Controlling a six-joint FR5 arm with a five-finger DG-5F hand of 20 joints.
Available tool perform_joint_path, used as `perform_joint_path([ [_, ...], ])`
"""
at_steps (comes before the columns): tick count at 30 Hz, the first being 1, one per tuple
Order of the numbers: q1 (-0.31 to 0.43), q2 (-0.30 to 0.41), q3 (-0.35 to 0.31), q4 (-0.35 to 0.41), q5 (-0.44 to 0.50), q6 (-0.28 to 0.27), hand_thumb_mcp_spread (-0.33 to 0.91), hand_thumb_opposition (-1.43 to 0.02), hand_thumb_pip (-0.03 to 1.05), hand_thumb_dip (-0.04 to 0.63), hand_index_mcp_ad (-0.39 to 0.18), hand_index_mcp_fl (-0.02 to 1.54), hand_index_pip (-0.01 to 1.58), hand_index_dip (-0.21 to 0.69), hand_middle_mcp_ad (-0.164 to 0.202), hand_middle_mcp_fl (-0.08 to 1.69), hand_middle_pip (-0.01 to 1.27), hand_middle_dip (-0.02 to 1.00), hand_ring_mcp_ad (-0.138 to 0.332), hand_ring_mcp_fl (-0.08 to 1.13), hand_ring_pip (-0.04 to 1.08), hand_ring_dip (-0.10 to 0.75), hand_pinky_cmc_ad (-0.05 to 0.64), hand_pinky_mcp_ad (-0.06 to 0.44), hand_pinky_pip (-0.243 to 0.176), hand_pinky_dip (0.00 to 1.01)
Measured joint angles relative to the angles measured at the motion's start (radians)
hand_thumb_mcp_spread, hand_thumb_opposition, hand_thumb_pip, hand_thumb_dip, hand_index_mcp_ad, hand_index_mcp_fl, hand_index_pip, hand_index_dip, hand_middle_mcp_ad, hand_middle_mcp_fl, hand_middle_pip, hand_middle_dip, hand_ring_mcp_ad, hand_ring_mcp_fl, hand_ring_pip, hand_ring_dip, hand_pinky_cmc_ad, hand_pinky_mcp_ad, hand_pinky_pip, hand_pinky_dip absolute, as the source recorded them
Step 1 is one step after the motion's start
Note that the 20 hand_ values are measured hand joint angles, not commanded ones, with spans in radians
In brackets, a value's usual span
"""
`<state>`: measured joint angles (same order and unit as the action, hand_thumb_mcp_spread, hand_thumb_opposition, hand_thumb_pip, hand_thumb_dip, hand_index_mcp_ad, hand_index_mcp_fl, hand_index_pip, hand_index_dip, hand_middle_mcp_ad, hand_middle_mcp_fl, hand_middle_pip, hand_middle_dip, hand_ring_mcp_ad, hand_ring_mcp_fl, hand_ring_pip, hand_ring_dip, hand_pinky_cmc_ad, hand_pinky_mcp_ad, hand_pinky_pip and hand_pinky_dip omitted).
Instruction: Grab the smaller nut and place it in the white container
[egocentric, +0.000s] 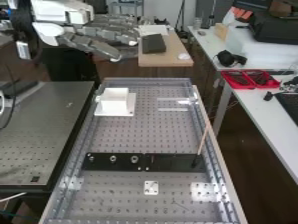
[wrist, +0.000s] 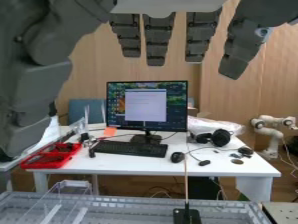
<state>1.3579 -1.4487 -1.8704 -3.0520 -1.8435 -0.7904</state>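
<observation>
Hanging at the upper left of the high view, the dark grey robotic hand is well apart from the small metal nuts, up beyond the far end of the grey perforated metal bench. Three such pieces sit in a row on the left part of a flat black strip; the leftmost, which looks like the smaller nut, is hard to tell from its neighbour in size. Between that row and the hand, along the bench, stands the white boxy container on its flat white base. In the wrist view the fingers extend nearly straight, spread with clear gaps, and the thick grey thumb stands wide of them, with only air between.
</observation>
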Motion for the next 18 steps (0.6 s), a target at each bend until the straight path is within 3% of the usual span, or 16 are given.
perform_joint_path([
  [14,-0.079,0.014,-0.108,0.058,-0.076,-0.016,0.22,-0.74,0.56,0.045,-0.024,0.0,0.09,0.279,0.037,0.01,0.14,0.22,0.171,0.0,0.09,0.101,0.449,0.33,-0.089,0.23],
  [18,-0.11,0.006,-0.135,0.088,-0.098,-0.027,0.25,-0.74,0.61,0.094,-0.023,0.01,0.09,0.279,0.037,0.01,0.14,0.22,0.171,0.0,0.09,0.101,0.452,0.33,-0.089,0.23],
])
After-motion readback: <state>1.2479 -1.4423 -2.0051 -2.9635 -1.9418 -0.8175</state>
